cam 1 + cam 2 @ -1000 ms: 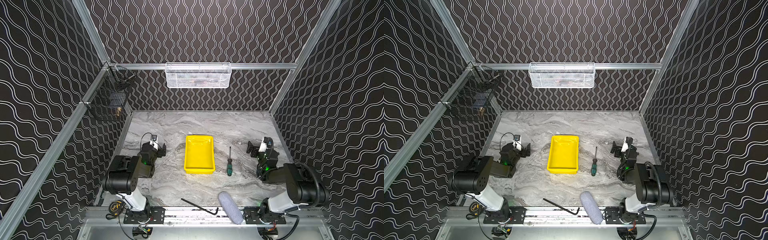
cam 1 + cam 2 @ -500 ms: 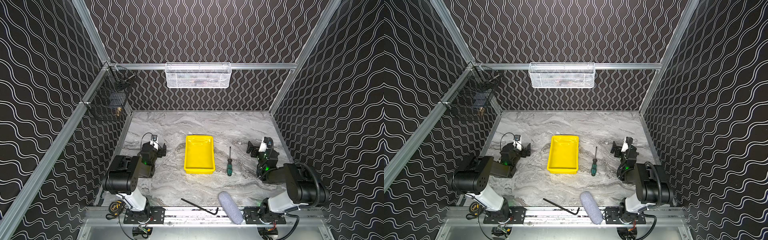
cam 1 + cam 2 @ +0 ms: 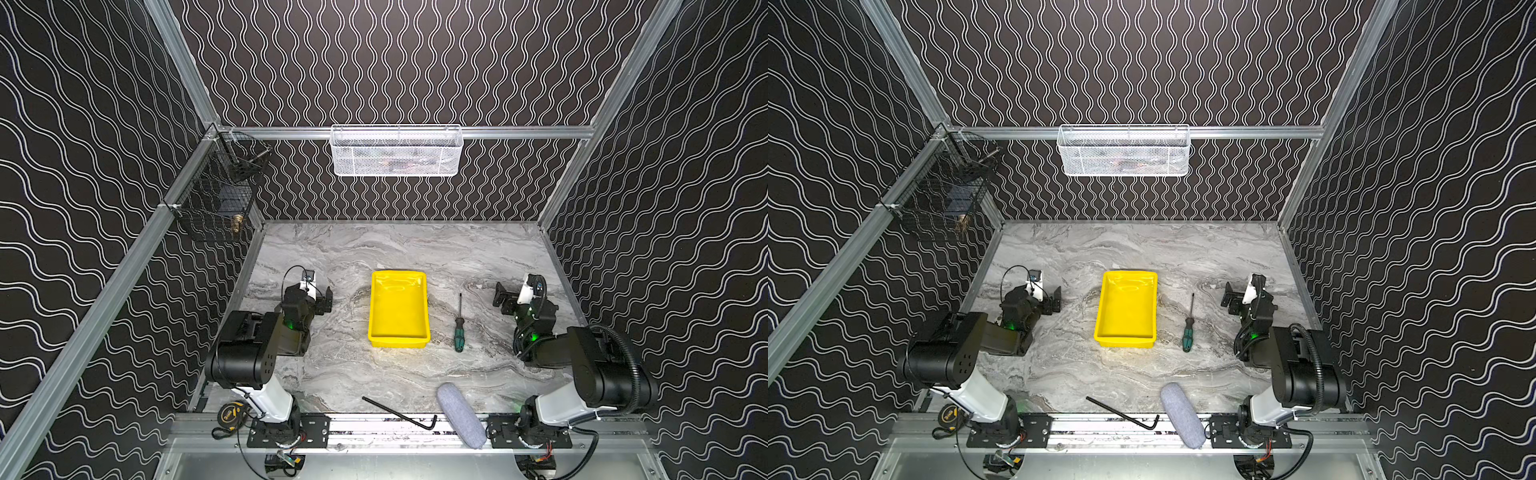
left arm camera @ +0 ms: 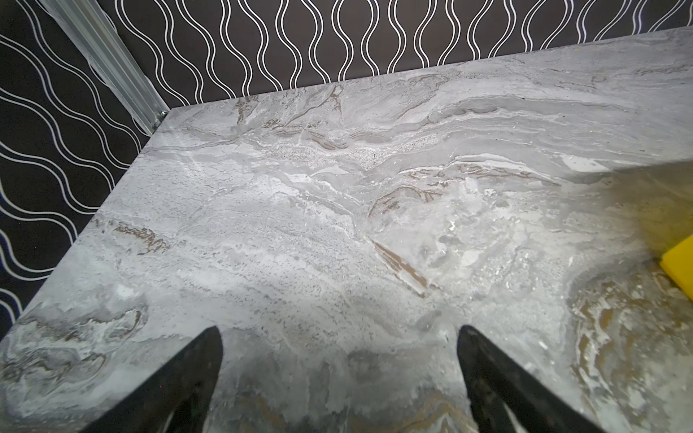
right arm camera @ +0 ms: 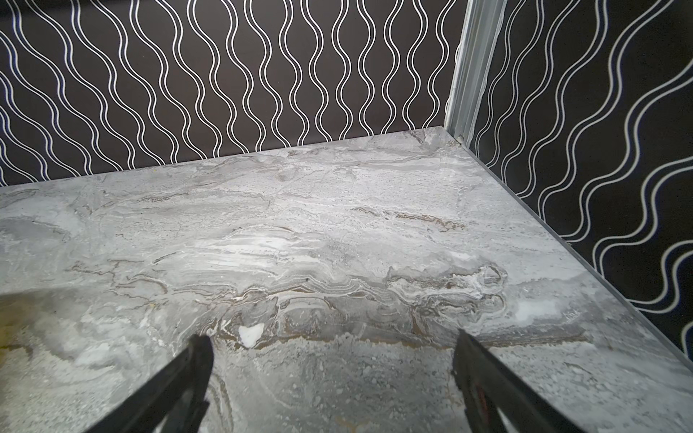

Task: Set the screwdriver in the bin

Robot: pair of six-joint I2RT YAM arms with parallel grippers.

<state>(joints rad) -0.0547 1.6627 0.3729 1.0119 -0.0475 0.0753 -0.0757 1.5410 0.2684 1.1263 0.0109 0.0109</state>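
Observation:
The green-and-black screwdriver (image 3: 459, 328) (image 3: 1188, 329) lies flat on the marble table just right of the yellow bin (image 3: 398, 337) (image 3: 1125, 335), shaft pointing to the back wall. The bin holds nothing. My right gripper (image 3: 505, 298) (image 3: 1232, 300) (image 5: 332, 346) rests low to the right of the screwdriver, open, with only bare table between its fingers. My left gripper (image 3: 325, 300) (image 3: 1054, 300) (image 4: 337, 335) sits left of the bin, open and empty. A yellow corner of the bin (image 4: 678, 268) shows at the edge of the left wrist view. Neither wrist view shows the screwdriver.
A long black hex key (image 3: 399, 413) (image 3: 1123, 413) and a grey fuzzy cylinder (image 3: 460, 414) (image 3: 1182, 414) lie at the front edge. A white mesh basket (image 3: 397, 151) hangs on the back rail, a black wire basket (image 3: 216, 199) on the left rail. A tape measure (image 3: 228, 413) sits by the left base.

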